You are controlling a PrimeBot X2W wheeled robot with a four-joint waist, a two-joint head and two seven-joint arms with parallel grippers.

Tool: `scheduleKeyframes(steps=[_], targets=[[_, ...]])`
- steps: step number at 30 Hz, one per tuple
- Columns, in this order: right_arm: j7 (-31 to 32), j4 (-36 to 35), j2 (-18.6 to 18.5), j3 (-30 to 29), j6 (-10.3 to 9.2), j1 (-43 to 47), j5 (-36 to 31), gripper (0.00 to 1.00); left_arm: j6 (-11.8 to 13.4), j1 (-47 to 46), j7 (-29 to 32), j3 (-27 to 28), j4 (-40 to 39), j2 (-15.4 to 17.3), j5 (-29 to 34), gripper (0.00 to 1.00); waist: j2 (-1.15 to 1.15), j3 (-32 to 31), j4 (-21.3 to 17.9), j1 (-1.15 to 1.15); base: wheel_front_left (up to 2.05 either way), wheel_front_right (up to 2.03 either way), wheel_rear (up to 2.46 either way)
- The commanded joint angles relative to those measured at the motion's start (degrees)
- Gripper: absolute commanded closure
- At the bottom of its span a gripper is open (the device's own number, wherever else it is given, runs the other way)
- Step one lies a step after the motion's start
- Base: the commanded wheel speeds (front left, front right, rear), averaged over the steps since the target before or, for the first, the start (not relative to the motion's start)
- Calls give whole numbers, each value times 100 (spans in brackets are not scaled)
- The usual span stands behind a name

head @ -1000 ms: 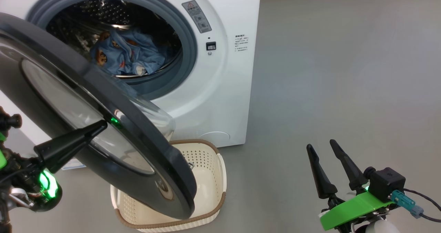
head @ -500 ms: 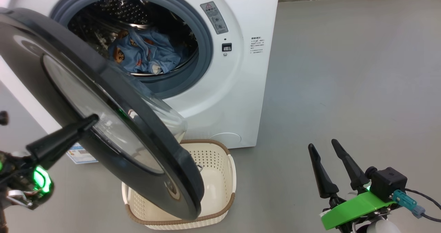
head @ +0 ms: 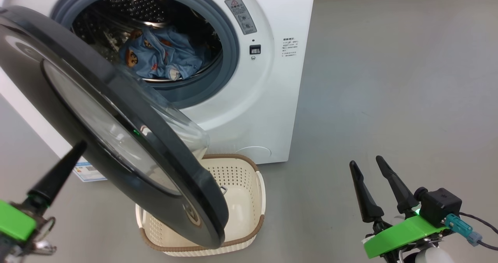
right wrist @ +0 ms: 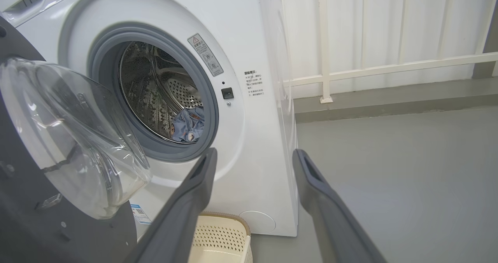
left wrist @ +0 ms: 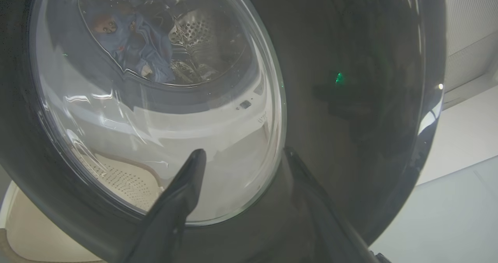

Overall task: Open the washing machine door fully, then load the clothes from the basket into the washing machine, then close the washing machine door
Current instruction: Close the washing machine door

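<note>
Grey floor (head: pixel 389 80), smooth finish. White railing (right wrist: pixel 323 41) stands on a low grey kerb (right wrist: pixel 389 97); pale ribbed wall (right wrist: pixel 389 21) behind.

clothes (head: pixel 159 58) inside washing machine (head: pixel 272 99); washing machine door (head: pixel 113 130) hangs open front-left, apparently overhanging basket (head: pixel 249 200) on floor (head: pixel 389 99) before it.

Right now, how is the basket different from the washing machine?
The basket is small and cream with a brown rim; the washing machine is big and white. The basket looks empty; the washing machine holds the clothes. Both stand on the grey floor.
</note>
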Motion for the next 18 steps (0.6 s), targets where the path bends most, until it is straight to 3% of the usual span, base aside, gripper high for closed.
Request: scheduleKeyframes(steps=[1,6,12,18], targets=[[-27,-161,-5,111,9,-165,-6,0,-44,-26,-121,152,-211,187,159,0,0,8,-6,0,0,0,0],[-27,-174,-15,102,9,-186,-21,0,-75,302,-1593,-394,-541,451,1257,0,0,23,-39,0,0,0,0],[-27,-185,-36,87,9,-169,-33,0,-77,706,-3775,-1062,-183,832,2708,0,0,2,-33,0,0,0,0],[-27,-190,-64,114,9,-200,-33,0,-77,777,-5118,-1536,669,731,3515,0,0,4,-37,0,0,0,0]])
